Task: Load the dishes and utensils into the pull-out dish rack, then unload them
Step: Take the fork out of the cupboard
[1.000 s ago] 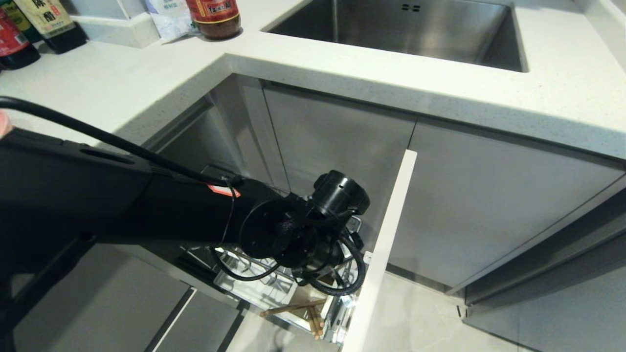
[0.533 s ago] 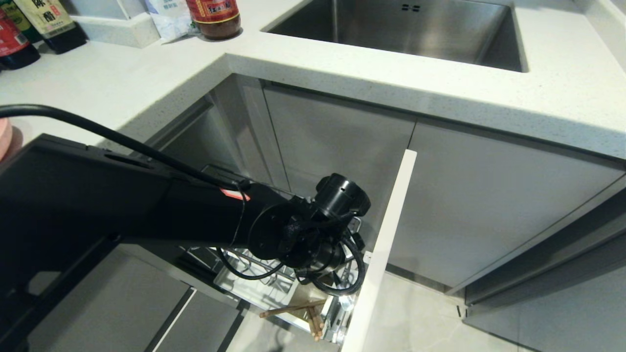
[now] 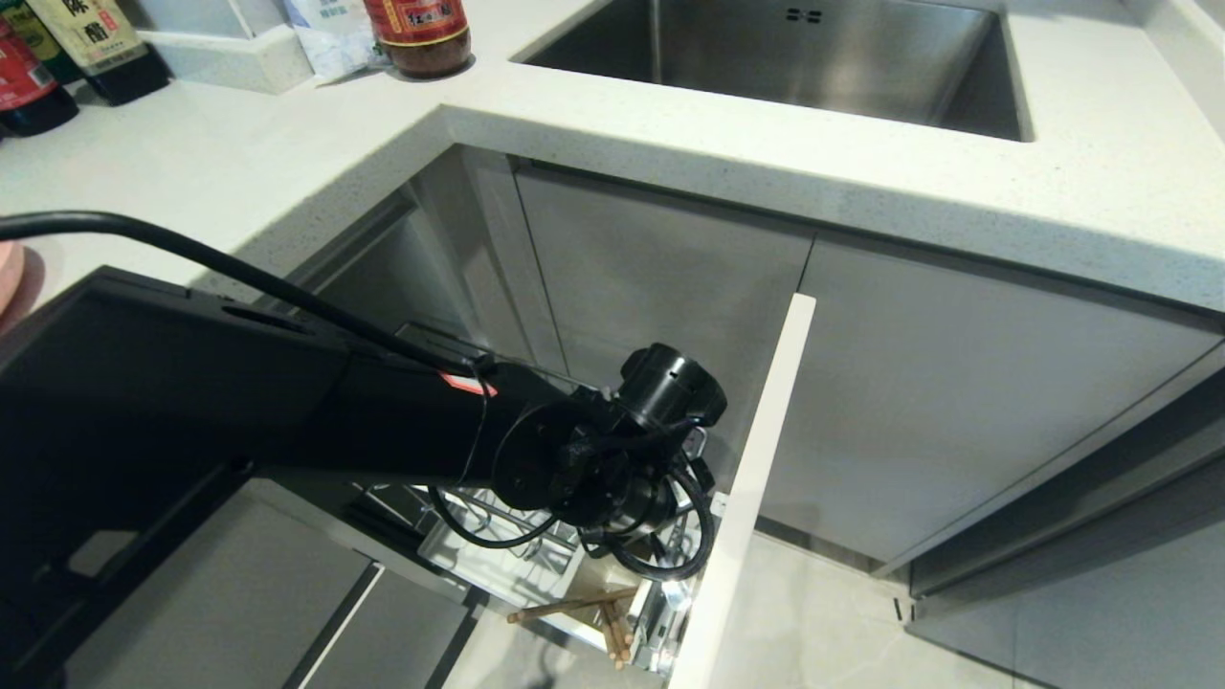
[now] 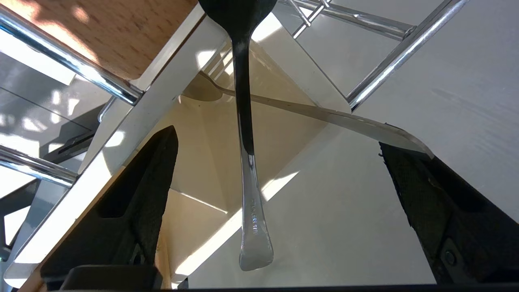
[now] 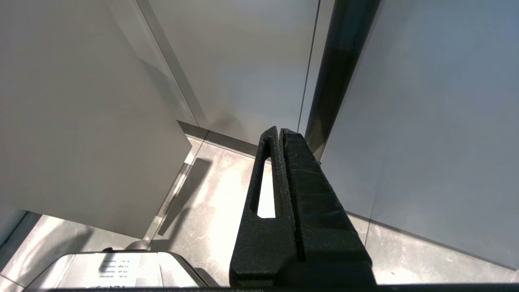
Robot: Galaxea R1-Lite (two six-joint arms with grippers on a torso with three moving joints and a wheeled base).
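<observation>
The pull-out dish rack (image 3: 498,565) stands drawn out below the counter, with its white panel front (image 3: 756,459) on the right. My left arm reaches down into it and its wrist (image 3: 612,469) hides the fingers from the head view. In the left wrist view the left gripper (image 4: 276,138) is open around the silver spoon (image 4: 249,190). The spoon stands head-up in the white utensil cup (image 4: 202,134), touching neither finger. The chopsticks (image 3: 569,606) lie at the rack's near end. A sliver of the pink plate (image 3: 6,277) shows on the counter. The bowl is out of view. My right gripper (image 5: 282,132) is shut and empty.
The wooden strip (image 4: 121,36) and chrome wires (image 4: 405,44) border the cup closely. A steel sink (image 3: 794,57) is set into the white counter (image 3: 239,153), with sauce bottles (image 3: 421,33) at the back left. Grey cabinet doors (image 3: 957,383) flank the drawer.
My left arm has sunk a little toward the rack, so more of the counter shows at the far left. The chopsticks lie where they did.
</observation>
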